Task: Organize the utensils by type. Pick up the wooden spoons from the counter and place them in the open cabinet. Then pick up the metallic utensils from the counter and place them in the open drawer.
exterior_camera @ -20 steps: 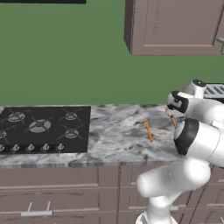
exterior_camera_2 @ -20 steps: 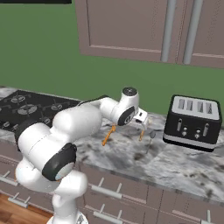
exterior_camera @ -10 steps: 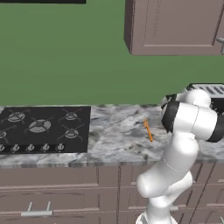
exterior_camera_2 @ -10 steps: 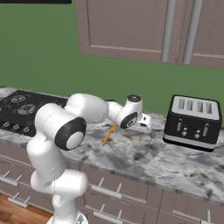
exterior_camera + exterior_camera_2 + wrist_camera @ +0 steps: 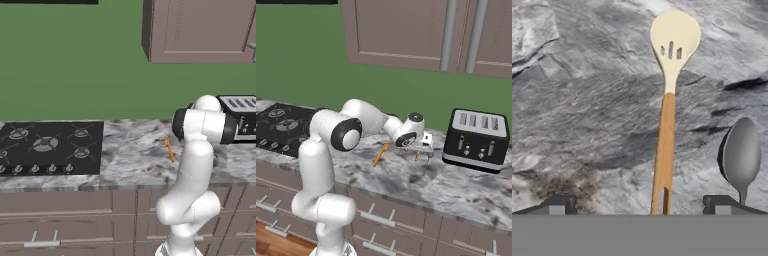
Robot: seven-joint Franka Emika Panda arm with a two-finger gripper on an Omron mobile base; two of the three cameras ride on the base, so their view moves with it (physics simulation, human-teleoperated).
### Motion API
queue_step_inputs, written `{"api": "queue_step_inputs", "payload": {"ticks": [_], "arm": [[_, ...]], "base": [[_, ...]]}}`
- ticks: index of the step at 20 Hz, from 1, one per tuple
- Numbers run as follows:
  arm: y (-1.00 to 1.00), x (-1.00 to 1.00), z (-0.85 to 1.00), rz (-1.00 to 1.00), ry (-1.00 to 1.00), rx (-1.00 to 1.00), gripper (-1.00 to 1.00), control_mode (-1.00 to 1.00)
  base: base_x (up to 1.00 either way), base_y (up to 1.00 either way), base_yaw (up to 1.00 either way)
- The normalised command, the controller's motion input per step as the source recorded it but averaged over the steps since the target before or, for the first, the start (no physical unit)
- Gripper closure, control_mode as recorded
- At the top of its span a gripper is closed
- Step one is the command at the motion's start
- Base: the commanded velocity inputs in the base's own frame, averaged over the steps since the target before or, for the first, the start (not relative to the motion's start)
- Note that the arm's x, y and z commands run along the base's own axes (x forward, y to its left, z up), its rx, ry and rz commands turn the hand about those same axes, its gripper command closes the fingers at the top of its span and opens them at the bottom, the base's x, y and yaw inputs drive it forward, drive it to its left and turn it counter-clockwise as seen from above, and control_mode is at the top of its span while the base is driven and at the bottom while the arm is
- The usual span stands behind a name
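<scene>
the gripper [image 5: 640,202] is wide open over the cream spoon [image 5: 671,95]; go straight down, squeeze its handle, miss the grey spoon [image 5: 741,152].

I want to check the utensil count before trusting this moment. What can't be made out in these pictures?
- Dark grey spoon: its handle is cut off at the bottom of the hand view.
- Cream-headed spoon: its handle end is cut off there too, between the open claw tips.
- Toaster: partly hidden by the arm in the left base view.
</scene>
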Motion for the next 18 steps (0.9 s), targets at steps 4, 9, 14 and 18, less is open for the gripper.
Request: {"api": "queue_step_inputs", "payload": {"ticks": [4, 9, 14, 18], "arm": [[-0.24, 0.41, -0.31, 0.08, 0.0, 0.0, -1.0, -1.0], [-0.13, 0.54, -0.33, 0.06, 0.0, 0.0, -1.0, -1.0], [-0.05, 0.44, -0.36, 0.05, 0.01, 0.0, 1.0, -1.0], [0.06, 0.13, -0.46, 0.0, 0.07, 0.0, 1.0, -1.0]], "base": [[0.0, 0.0, 0.0], [0.0, 0.0, 0.0], [0.0, 0.0, 0.0], [0.0, 0.0, 0.0]]}}
